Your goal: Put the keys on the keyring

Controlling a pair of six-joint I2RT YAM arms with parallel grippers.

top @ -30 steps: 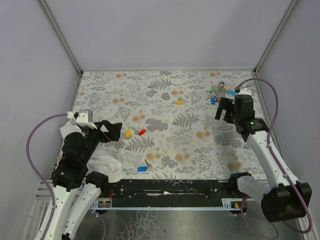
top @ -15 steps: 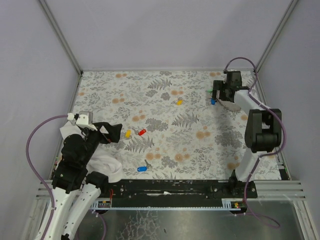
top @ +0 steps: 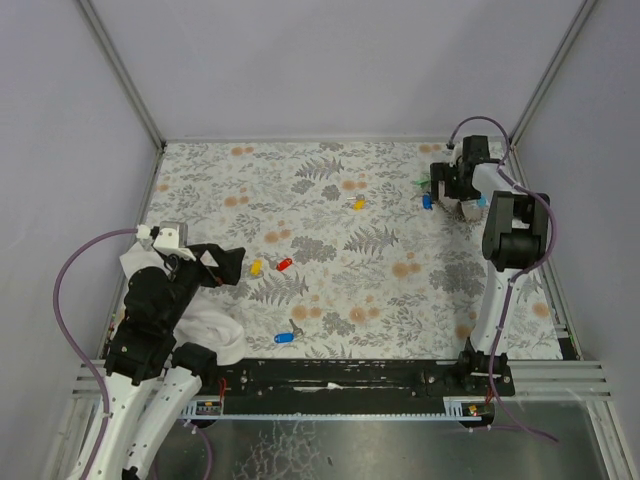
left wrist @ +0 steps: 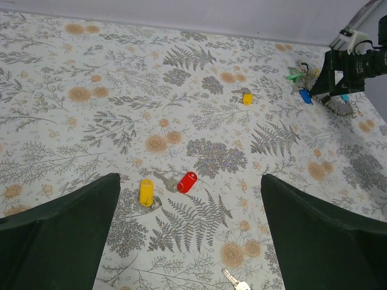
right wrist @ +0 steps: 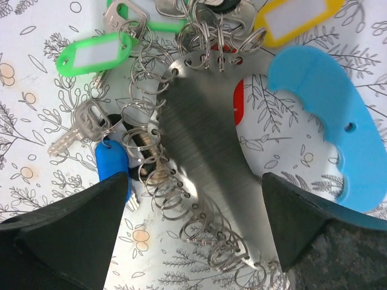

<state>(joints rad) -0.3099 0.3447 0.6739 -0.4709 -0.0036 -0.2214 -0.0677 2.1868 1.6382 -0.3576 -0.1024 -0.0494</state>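
1. The right gripper (top: 450, 190) hangs low over the far right corner of the table (top: 400, 300). Its jaws are spread wide and hold nothing.
2. The keyring (right wrist: 199, 139) lies on the table between those open fingers. It is a brushed metal piece edged with many small rings.
3. Gathered on it are a green tag (right wrist: 94, 54), a yellow tag (right wrist: 296, 15) and a blue key (right wrist: 112, 164). A light-blue piece (right wrist: 329, 121) lies to its right.
4. The left gripper (top: 229, 265) sits near the left edge above a white cloth (top: 210, 320). Its jaws are also wide and empty.
5. Loose keys lie apart from the ring:
   - a yellow key (left wrist: 146, 192) and a red key (left wrist: 187, 181) lie just beside each other, left of centre;
   - another yellow key (top: 359, 204) lies farther off;
   - a blue-headed key (top: 284, 337) lies near the front edge.
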